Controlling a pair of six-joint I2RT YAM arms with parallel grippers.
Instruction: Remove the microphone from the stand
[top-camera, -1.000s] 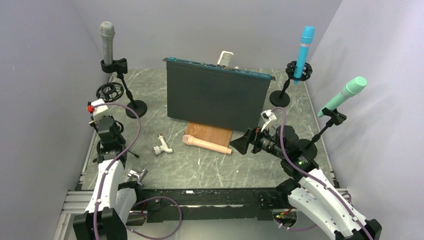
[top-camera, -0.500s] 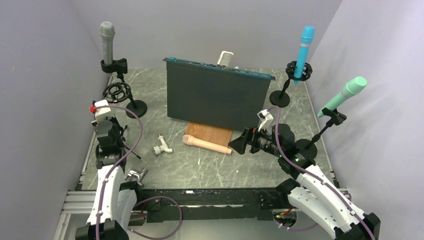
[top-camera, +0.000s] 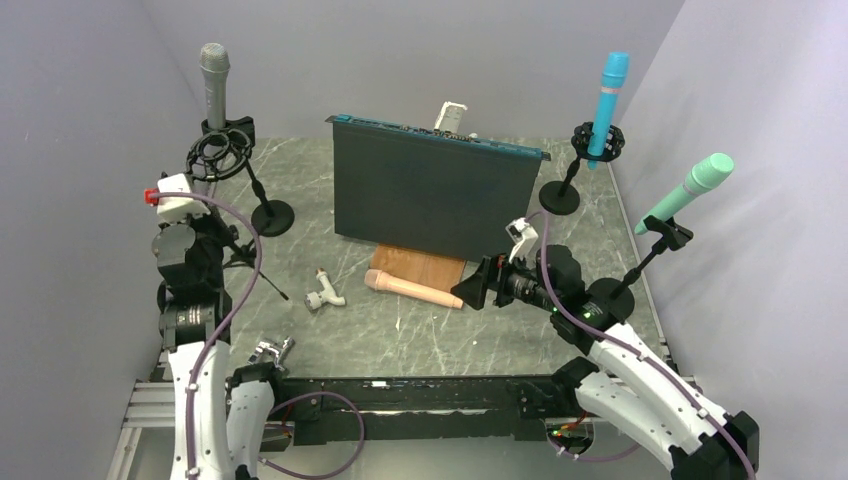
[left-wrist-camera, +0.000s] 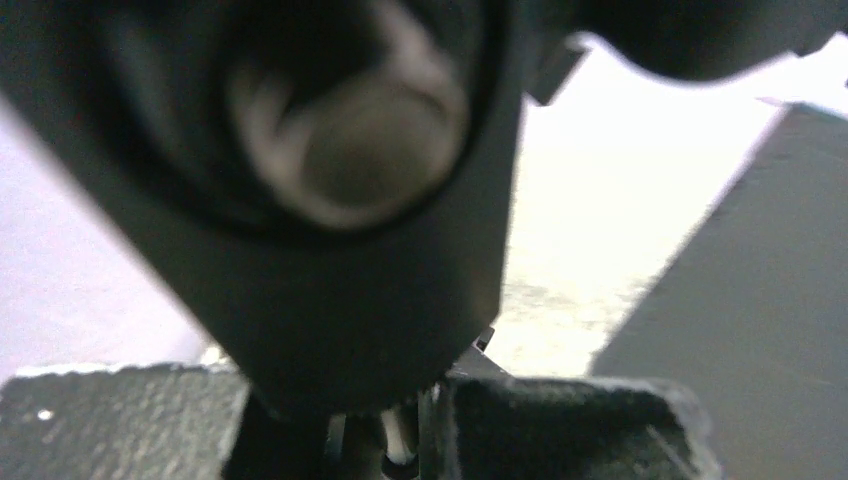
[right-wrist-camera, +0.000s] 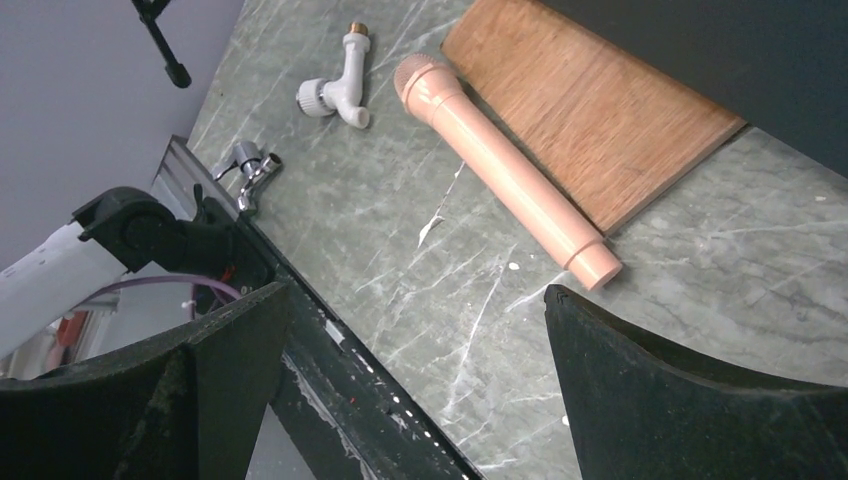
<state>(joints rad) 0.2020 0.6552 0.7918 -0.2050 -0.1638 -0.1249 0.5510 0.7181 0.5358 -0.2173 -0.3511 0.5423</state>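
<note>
The left gripper (top-camera: 220, 243) is clamped tight on the pole of a small black stand (top-camera: 218, 152). The stand's ring mount is up beside the grey microphone (top-camera: 213, 85) at the back left, and it fills the left wrist view as a blur. The right gripper (right-wrist-camera: 410, 300), jaws wide apart, hovers low over the table (top-camera: 400, 335) facing the peach microphone (right-wrist-camera: 505, 185), which lies flat just beside a wooden board (right-wrist-camera: 590, 120). A blue microphone (top-camera: 608, 100) and a mint microphone (top-camera: 690, 187) sit in stands at the right.
</note>
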